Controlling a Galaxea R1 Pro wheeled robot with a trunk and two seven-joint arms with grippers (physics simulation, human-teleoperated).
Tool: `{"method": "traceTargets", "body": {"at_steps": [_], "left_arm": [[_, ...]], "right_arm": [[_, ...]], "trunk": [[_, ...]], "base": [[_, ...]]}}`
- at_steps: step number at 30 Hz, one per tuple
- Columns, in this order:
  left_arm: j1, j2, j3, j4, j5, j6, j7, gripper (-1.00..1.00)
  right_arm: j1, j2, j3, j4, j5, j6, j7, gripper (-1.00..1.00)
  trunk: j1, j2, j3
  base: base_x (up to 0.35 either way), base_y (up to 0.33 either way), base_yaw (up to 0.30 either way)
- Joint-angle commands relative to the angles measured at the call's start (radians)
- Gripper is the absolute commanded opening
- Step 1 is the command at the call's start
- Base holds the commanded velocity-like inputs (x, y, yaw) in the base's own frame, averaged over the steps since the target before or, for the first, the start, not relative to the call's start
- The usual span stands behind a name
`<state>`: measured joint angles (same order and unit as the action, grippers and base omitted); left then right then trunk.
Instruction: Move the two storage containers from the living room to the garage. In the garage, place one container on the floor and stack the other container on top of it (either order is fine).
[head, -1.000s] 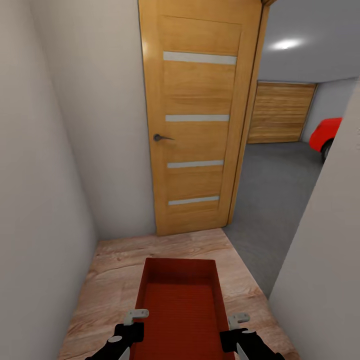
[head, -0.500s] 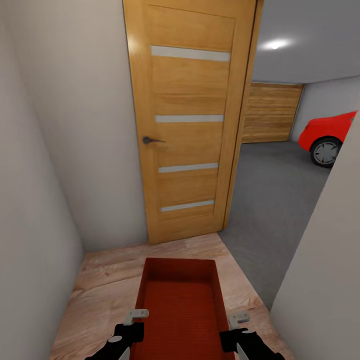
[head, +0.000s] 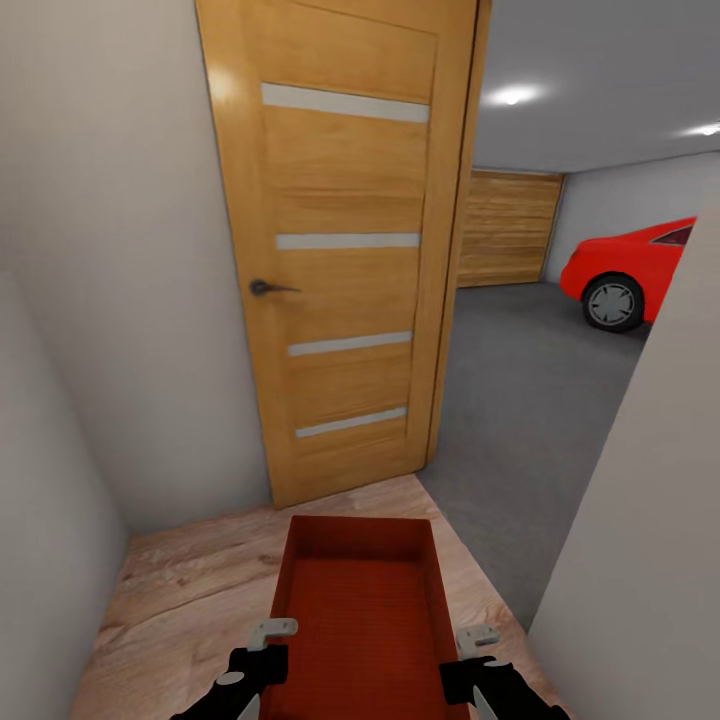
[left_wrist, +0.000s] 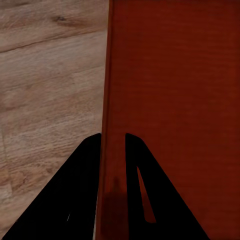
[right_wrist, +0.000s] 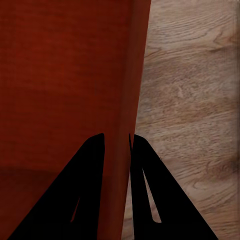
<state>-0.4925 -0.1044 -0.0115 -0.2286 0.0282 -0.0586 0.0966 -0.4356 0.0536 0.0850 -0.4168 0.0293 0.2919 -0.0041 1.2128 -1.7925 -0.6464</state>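
The garage (head: 560, 330) opens ahead and to the right past a doorway, with grey concrete floor (head: 520, 420), white walls, a wooden roll door at the back and a red car (head: 630, 270) at the far right. Just left of the opening stands the orange door (head: 340, 250), swung open against the hallway wall. The robot itself is on light wood planks (head: 190, 590). One red-orange bin (head: 360, 600) is carried low in front, open top up. The left pincer (head: 262, 645) is clamped over its left wall; the left wrist view shows a finger on each side of the wall. The right pincer (head: 478, 648) grips the right wall likewise. This looks like the carrying step. Next calls for steering right through the gap, keeping the bin clear of door and wall.
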Motion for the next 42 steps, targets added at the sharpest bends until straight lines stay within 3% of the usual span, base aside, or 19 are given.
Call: {"method": "traceTargets", "body": {"at_steps": [1,29,42], "left_arm": [[-0.001,0.022,-0.027,0.0,0.005,-0.003,-0.033,-1.0],[-0.001,0.022,-0.027,0.0,0.004,-0.003,-0.034,-1.0],[-0.001,0.022,-0.027,0.0,0.004,-0.003,-0.034,-1.0]], "right_arm": [[0.0,-0.002,0.024,0.0,-0.019,0.006,0.07,-1.0],[0.0,-0.003,0.024,0.0,-0.019,0.006,0.07,-1.0],[0.0,-0.003,0.024,0.0,-0.019,0.007,0.07,-1.0]], "trunk": [[0.0,0.0,-0.001],[0.0,0.0,0.005],[0.0,0.0,0.005]], "base": [[0.094,0.002,-0.055],[0.156,0.101,-0.09],[0.024,0.03,-0.096]]}}
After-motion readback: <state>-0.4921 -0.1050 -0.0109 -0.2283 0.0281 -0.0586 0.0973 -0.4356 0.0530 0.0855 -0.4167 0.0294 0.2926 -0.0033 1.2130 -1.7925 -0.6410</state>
